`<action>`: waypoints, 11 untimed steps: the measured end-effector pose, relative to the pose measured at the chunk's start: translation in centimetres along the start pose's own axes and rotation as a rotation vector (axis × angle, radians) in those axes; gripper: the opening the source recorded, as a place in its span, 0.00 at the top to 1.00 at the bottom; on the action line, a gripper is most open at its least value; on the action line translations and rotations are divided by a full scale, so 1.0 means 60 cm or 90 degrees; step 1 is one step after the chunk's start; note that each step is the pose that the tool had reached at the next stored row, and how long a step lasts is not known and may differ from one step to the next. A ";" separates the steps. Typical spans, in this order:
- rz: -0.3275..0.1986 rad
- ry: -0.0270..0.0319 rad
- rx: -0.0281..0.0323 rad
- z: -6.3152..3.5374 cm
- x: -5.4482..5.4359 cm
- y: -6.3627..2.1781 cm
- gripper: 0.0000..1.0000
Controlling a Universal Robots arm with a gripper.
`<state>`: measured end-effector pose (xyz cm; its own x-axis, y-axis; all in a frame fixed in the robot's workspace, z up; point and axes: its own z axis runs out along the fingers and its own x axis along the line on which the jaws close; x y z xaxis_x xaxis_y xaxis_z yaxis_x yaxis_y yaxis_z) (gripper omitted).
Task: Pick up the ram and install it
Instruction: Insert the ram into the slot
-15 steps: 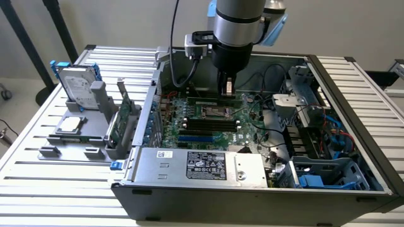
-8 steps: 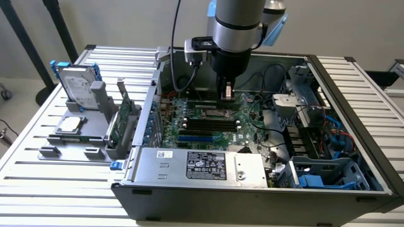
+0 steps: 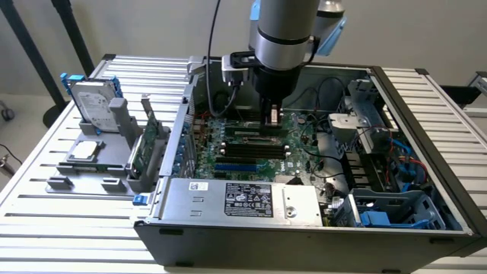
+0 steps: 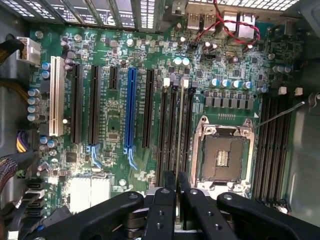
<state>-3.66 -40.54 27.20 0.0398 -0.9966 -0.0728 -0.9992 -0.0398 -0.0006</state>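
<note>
A big grey computer case (image 3: 228, 228) lies open on the ribbed metal desk (image 3: 53, 228). A silver hard drive (image 3: 95, 105) stands on the exterior view's left. Over the green motherboard (image 4: 120, 130), the black pincer (image 4: 176, 181) pinches the thin green ram stick (image 4: 179, 130) on its edge. It runs along the long black slots (image 4: 165, 135), just beside the square silver chip socket (image 4: 222, 155).

The motherboard (image 4: 115, 130) was green, crossed by black slots (image 4: 77, 105), with one blue slot (image 4: 131, 107) and one white slot (image 4: 56, 97). The pincer (image 4: 177, 177) was matte black, and the ram (image 4: 179, 130) pinched in it showed a pale edge. The bench (image 3: 61, 228) was silver, ribbed in parallel lines — the hard drive (image 3: 97, 105) silver with blue rails.
</note>
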 end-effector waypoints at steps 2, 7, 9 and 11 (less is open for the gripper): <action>0.000 0.0016 -0.0001 0.005 0.000 0.000 0.86; -0.001 0.0080 -0.0004 0.016 0.001 0.000 0.86; -0.001 0.0120 -0.0005 0.020 0.001 0.000 0.86; -0.001 0.0177 -0.0008 0.024 0.002 0.000 0.86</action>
<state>-3.68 -40.54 25.77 0.0411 -0.9981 -0.0451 -0.9992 -0.0411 0.0006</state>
